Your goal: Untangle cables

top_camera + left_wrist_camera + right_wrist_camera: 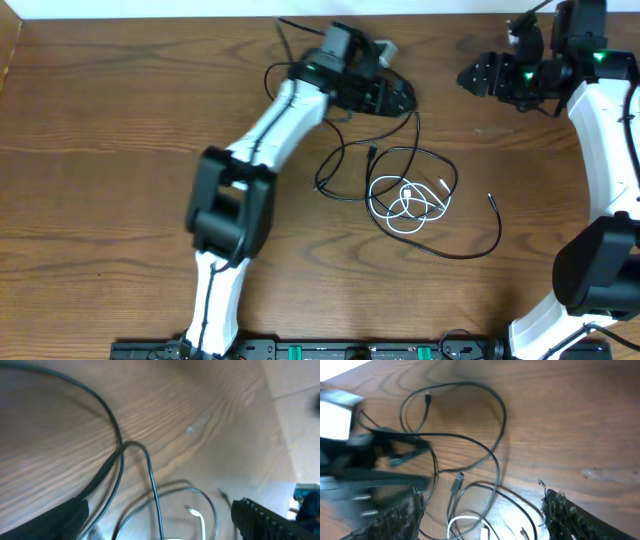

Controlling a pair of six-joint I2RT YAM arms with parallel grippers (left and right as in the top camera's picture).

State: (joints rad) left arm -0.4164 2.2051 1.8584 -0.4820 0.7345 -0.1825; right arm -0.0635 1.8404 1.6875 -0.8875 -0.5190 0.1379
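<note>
While my left end effector and right end effector gape open, empty, thin black cords overlap the short white coiled cord at five o'clock of my left one; none is separated yet.

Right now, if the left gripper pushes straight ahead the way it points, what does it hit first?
Probably the black cable crossing between its fingers. The white cable lies close by, and depth is unclear from the wrist view.
</note>
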